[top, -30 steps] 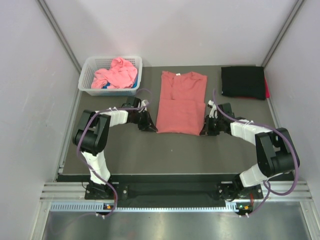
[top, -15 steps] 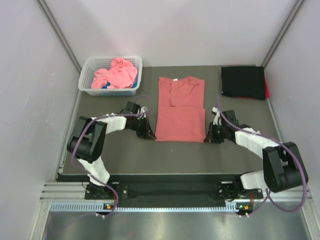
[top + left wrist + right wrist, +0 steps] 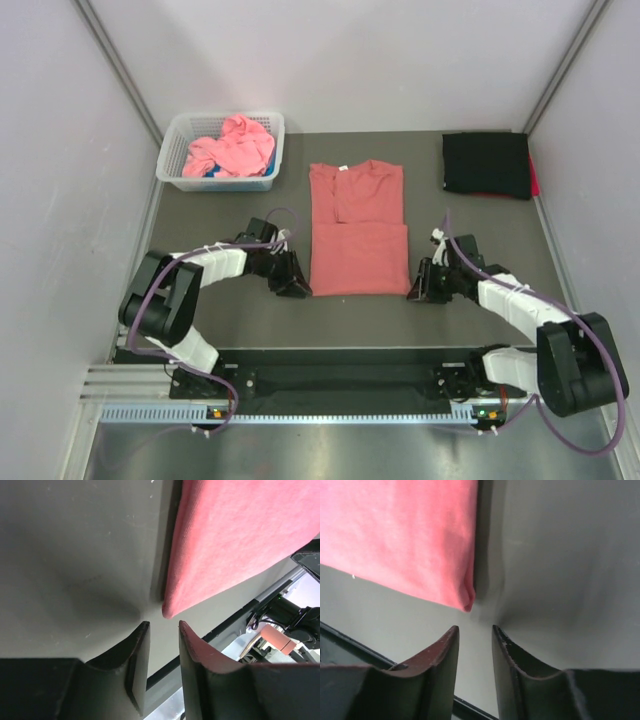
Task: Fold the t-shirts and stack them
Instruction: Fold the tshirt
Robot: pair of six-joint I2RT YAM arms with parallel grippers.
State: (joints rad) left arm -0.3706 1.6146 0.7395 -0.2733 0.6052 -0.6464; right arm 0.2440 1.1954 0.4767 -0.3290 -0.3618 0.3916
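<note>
The dark grey worktop (image 3: 360, 320) carries everything. At its middle lies the salmon-red t-shirt (image 3: 357, 230), flat, folded to a narrow rectangle with its collar toward the far edge and a crosswise cloth edge halfway down. A small white tag at the neckline is too small to read.

In the far right corner is a folded black t-shirt (image 3: 486, 164), with a sliver of red cloth showing along its right edge. In the far left corner a white lattice basket (image 3: 175, 150) holds a crumpled pink t-shirt (image 3: 235, 145).

The top view shows the left gripper (image 3: 298, 288) at the salmon shirt's near left corner and the right gripper (image 3: 414, 292) at its near right corner, both low on the worktop.

The wrist views show the jaws closest. The left gripper (image 3: 163, 625) is parted by a narrow gap and holds nothing, the shirt (image 3: 235, 540) corner lying just beyond its tips. The right gripper (image 3: 474, 628) stands likewise, slightly apart and empty, just short of its corner of the shirt (image 3: 400, 535).
</note>
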